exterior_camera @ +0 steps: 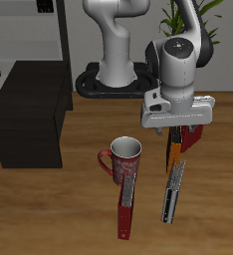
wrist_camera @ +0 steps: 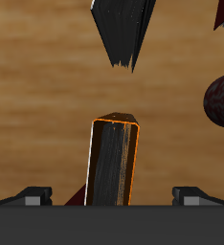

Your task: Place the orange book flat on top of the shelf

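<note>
The orange book (exterior_camera: 173, 151) stands on end directly under my gripper (exterior_camera: 181, 132), near the table's middle and beside the mug. In the wrist view its dark spine with orange edges (wrist_camera: 112, 163) rises between my fingers. My gripper (wrist_camera: 112, 196) is open, and each finger (wrist_camera: 33, 196) stands apart from the book with a gap on both sides. The shelf (exterior_camera: 29, 110), a low matte-black box with a flat bare top, sits far across the table from the gripper. I cannot tell whether the book's lower end rests on the table.
A red-and-white mug (exterior_camera: 124, 157) stands beside the gripper. A slim dark-red book (exterior_camera: 125, 207) and a dark book (exterior_camera: 172, 194) lie nearer the front edge. A thicker red book (exterior_camera: 194, 139) is behind the fingers. A tall dark rack (exterior_camera: 29, 30) stands behind the shelf.
</note>
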Available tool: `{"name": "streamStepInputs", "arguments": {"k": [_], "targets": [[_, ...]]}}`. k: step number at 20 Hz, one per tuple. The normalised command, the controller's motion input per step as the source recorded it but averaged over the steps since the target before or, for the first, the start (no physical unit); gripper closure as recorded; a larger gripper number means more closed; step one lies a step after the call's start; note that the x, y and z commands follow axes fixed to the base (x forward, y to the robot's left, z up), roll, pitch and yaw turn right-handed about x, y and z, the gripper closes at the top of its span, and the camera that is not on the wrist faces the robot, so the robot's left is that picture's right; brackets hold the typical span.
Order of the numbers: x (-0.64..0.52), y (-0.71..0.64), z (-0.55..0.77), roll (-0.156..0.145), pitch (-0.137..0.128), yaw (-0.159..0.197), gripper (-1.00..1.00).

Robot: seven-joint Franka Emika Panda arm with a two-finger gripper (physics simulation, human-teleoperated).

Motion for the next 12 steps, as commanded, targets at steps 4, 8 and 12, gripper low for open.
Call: {"name": "streamStepInputs", "arguments": {"k": [4, 8, 12], "targets": [[0.01, 0.02, -0.21, 0.022, 0.023, 0.006, -1.0], [0.04, -0.03, -0.2, 0.052, 0.027, -0.002, -1.0], [0.07, -0.06, -0.13, -0.01, 0.02, -0.005, 1.0]]}}
